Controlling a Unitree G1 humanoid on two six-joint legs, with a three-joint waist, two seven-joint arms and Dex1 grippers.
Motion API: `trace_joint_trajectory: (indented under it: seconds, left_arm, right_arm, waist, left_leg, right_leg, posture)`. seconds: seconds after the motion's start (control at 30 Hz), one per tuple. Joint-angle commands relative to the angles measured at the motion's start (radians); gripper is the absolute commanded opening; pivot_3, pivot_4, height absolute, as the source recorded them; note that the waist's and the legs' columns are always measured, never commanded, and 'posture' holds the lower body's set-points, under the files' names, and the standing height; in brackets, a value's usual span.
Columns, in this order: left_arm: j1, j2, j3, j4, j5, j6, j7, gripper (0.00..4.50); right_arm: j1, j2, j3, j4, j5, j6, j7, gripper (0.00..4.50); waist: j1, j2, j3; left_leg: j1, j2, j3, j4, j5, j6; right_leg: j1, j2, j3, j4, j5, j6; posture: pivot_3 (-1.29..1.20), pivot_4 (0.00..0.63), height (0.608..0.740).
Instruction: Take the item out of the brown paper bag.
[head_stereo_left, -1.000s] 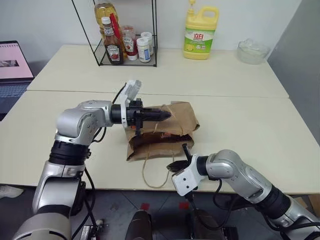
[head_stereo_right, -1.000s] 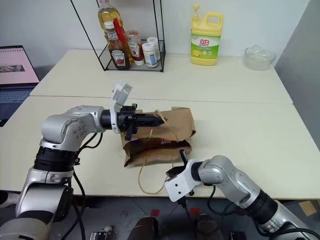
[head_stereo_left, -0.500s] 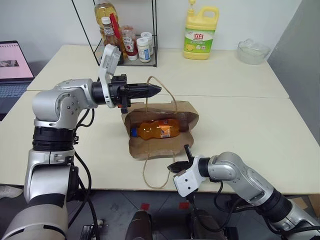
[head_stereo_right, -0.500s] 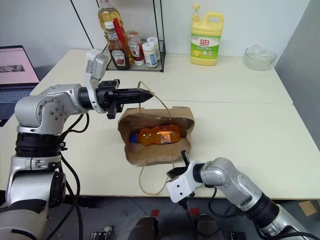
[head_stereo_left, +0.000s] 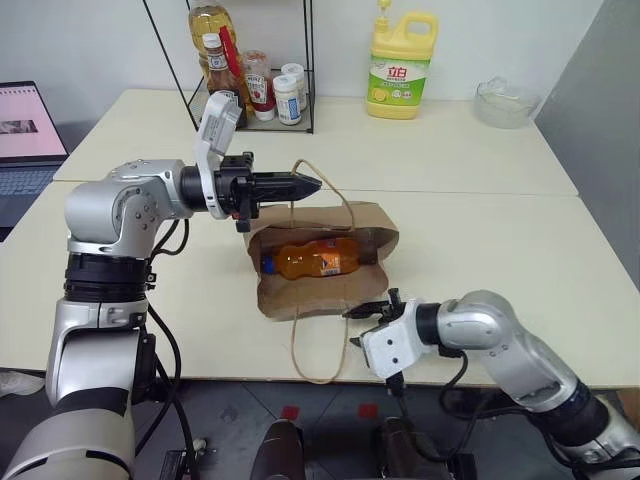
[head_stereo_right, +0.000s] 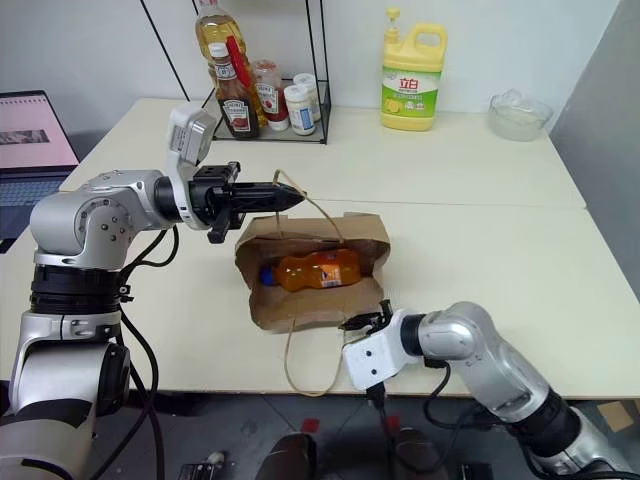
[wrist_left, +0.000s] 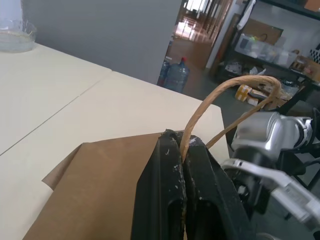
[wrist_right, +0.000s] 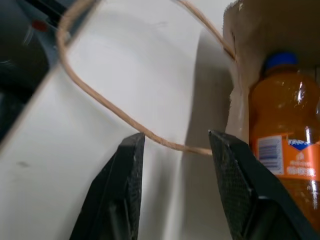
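While held up by one tan cord loop handle (head_stereo_left: 325, 185), lies mouth-open toward the robot: creased kraft-brown paper bag (head_stereo_left: 325, 262) on the pale cream surface (head_stereo_left: 480, 250). Clamped tight on that cord, with jaws pressed together: black two-fingered left pincer (head_stereo_left: 305, 184), pointing level across the bag from the robot's left. Inside, resting on the bag's lower wall: small translucent amber-orange bottle with a blue cap (head_stereo_left: 310, 257). Lying on its side, long axis running left to right across the opening, cap toward the robot's left, labelled body toward the right.

Hovering just off the near edge of the bag, by the second cord loop (head_stereo_left: 315, 345) that trails over the surface's front edge: black-fingered right pincer (head_stereo_left: 372, 310), fingers standing apart with nothing between them. Clearly the nearer free arm, since the left is busy with the handle. From that pincer, bottle lies ahead and a little to the robot's left, inside the mouth. Seen from the right wrist, bottle (wrist_right: 282, 135) sits off to one side of the fingers (wrist_right: 125, 185), not between them. Probably needs swinging toward the bag, then reaching in to close across the bottle's width, not along its length.
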Motion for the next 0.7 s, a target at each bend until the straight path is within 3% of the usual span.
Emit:
trace_joint_trajectory:
  seconds: [0.03,0.17,0.27,0.47,0.7]
  left_arm:
    - [-0.007,0.011,0.003,-0.015,0.002,-0.02,-0.014,0.0]
    - [-0.007,0.012,0.001,-0.013,0.007,-0.025,-0.018,0.0]
    - [-0.008,0.011,0.002,-0.009,0.01,-0.028,-0.02,0.0]
    - [-0.015,0.007,-0.002,0.004,0.019,-0.046,-0.018,0.0]
    - [-0.031,0.021,0.012,0.019,0.018,-0.042,-0.02,0.0]
  right_arm:
    - [-0.007,-0.045,-0.117,-0.158,0.183,0.18,0.092,2.16]
    - [-0.092,-0.076,-0.242,-0.224,0.409,0.427,0.145,2.16]
    - [-0.184,-0.016,-0.256,-0.208,0.488,0.533,0.08,2.16]
    - [-0.351,0.128,-0.07,-0.046,0.372,0.523,-0.089,2.16]
    - [-0.441,0.259,0.115,0.163,0.211,0.443,-0.227,2.16]
  waist:
    - [0.0,0.0,0.0]
    - [0.0,0.0,0.0]
    - [-0.003,0.0,0.0]
    - [-0.007,0.0,0.0]
    - [-0.009,0.0,0.0]
  left_leg:
    - [0.0,0.0,0.0,0.0,0.0,0.0]
    - [0.0,0.0,0.0,0.0,0.0,0.0]
    - [0.001,0.0,0.0,0.0,-0.001,0.002]
    - [0.0,0.0,0.0,0.0,-0.001,0.002]
    - [0.0,0.0,0.0,-0.001,0.0,0.0]
  right_leg:
    - [0.0,0.0,0.0,0.0,0.0,0.0]
    - [0.0,0.0,0.0,0.0,0.0,0.0]
    - [0.0,0.0,0.0,0.0,0.0,0.0]
    - [-0.001,0.0,0.0,0.0,0.0,0.0]
    - [-0.002,0.0,0.0,0.0,0.0,0.0]
  posture:
    - [0.0,0.15,0.74]
    - [0.0,0.15,0.74]
    - [0.0,0.15,0.74]
    - [0.0,0.15,0.74]
    - [0.0,0.15,0.74]
